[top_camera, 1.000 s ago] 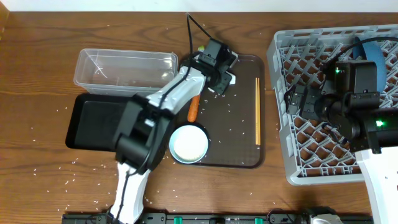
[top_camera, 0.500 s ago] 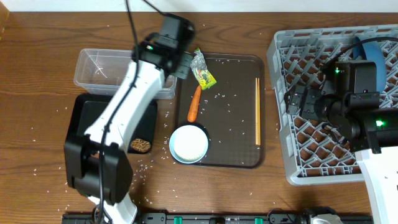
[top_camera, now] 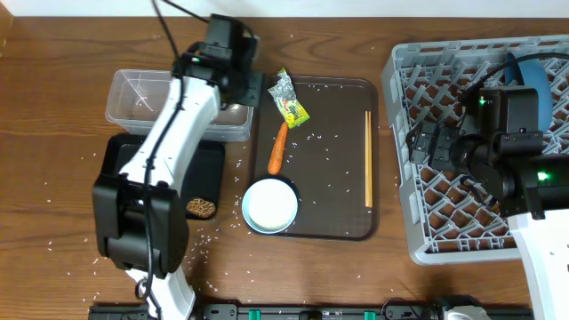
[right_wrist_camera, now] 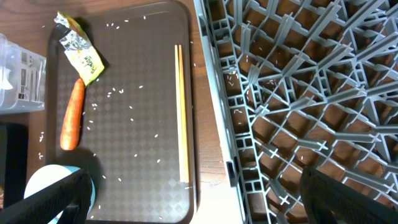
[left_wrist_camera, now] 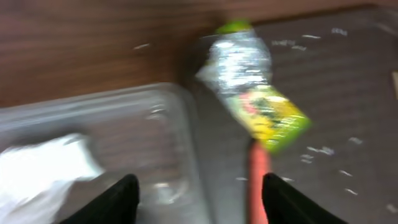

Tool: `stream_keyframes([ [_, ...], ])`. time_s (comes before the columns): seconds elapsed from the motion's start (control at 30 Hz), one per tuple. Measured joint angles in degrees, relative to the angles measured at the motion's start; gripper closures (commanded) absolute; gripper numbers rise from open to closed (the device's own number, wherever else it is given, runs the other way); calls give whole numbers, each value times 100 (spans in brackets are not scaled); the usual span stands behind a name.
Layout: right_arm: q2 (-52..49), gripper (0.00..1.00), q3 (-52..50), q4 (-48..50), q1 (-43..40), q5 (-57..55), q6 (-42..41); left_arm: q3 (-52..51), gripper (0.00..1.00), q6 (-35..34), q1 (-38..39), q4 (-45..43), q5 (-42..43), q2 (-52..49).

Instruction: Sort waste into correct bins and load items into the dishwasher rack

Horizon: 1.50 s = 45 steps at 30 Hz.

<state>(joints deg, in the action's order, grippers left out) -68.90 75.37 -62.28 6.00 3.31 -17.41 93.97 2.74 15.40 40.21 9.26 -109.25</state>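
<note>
My left gripper (left_wrist_camera: 196, 186) hung above the clear plastic rectangular tub (left_wrist_camera: 130, 102), jaws wide and empty, the crumpled white tissue (left_wrist_camera: 43, 168) lying inside. I judged the small silvery wrapper (left_wrist_camera: 252, 93) next: centre over it squarely, avoiding the orange carrot piece (left_wrist_camera: 256, 186) just beside it.

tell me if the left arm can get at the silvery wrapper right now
Probably yes. The left tool is open over the clear tub's end. The wrapper lies uncovered just beside it, with only the carrot near.
</note>
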Motion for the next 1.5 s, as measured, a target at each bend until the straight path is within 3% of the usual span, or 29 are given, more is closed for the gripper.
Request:
stream_keyframes([
  [0.2, 0, 1, 0, 13, 0, 0, 0, 2, 22, 160, 699, -483, -116, -367],
  [0.57, -2, 1, 0, 13, 0, -11, 0, -15, 23, 201, 896, -2393, -638, -1969],
  [0.7, -2, 1, 0, 9, 0, -11, 0, -15, 43, 181, 892, -2774, -739, -2068],
  [0.83, -4, 1, 0, -4, 0, -11, 0, -15, 80, 157, 892, -3067, -804, -2192],
  [0.9, -4, 1, 0, -7, 0, -11, 0, -15, 94, 195, 892, -3101, -822, -2253],
  [1.07, -4, 1, 0, -20, 0, -11, 0, -13, 94, 125, 898, -3014, -787, -2262],
  [1.23, -4, 1, 0, -26, 0, -11, 0, -20, 94, 39, 949, -2321, -382, -1982],
  [1.5, -4, 1, 0, -28, 0, -11, 0, -35, 94, -205, 1207, -811, -109, -157],
])
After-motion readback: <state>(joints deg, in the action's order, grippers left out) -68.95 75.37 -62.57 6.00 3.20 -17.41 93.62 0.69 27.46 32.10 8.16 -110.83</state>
